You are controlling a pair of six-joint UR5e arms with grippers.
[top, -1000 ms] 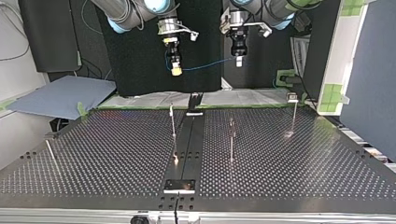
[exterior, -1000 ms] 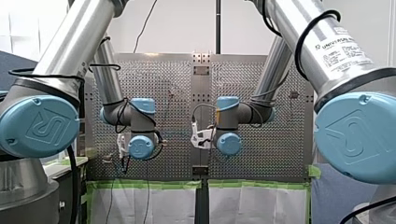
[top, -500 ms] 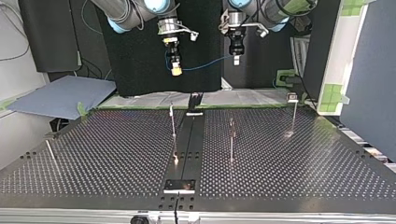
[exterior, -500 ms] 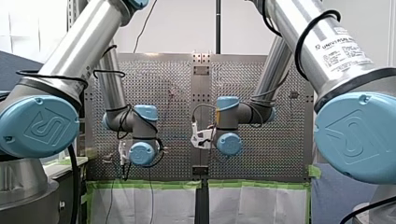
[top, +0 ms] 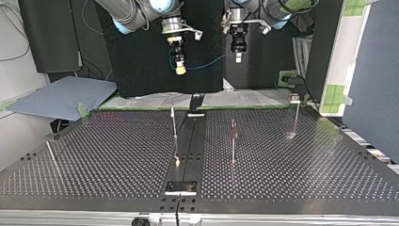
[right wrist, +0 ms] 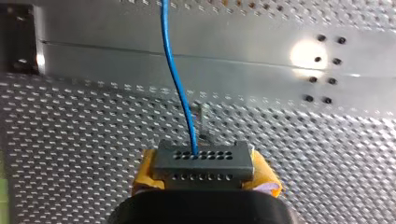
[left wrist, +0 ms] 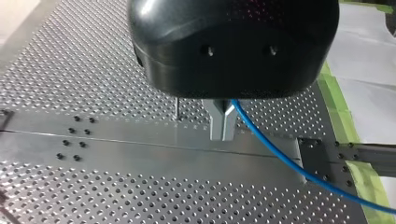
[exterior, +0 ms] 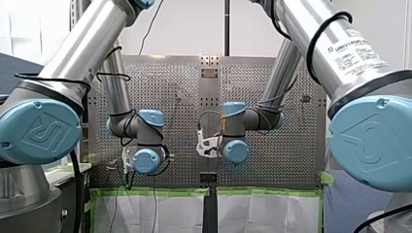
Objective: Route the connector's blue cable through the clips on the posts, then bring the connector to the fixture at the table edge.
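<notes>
Seen from the top view, a thin post (top: 51,156) stands near the surface's (top: 306,181) left edge. Further right, my right end effector (top: 179,70) hangs in the air over the edge nearest the arms, clenched on the connector (right wrist: 202,161). The right wrist view shows that grey block pinched between two yellow pads (right wrist: 145,173), its rows of small holes facing the camera. The blue cable (top: 207,63) leaves the connector, sags a little and rises to my left end effector (top: 238,58). That one hangs slightly higher, just right of the surface's middle rail (top: 188,141). In the left wrist view its metal fingers (left wrist: 222,122) are pressed together on the cable, which comes out beside them and runs off toward the green tape (left wrist: 343,121) along the edge. Down on the surface, well apart from the cable, a second post (top: 174,123) stands just left of the rail and a third post (top: 233,141) right of it. A fourth post (top: 296,115) stands near the right corner of the arms' edge.
</notes>
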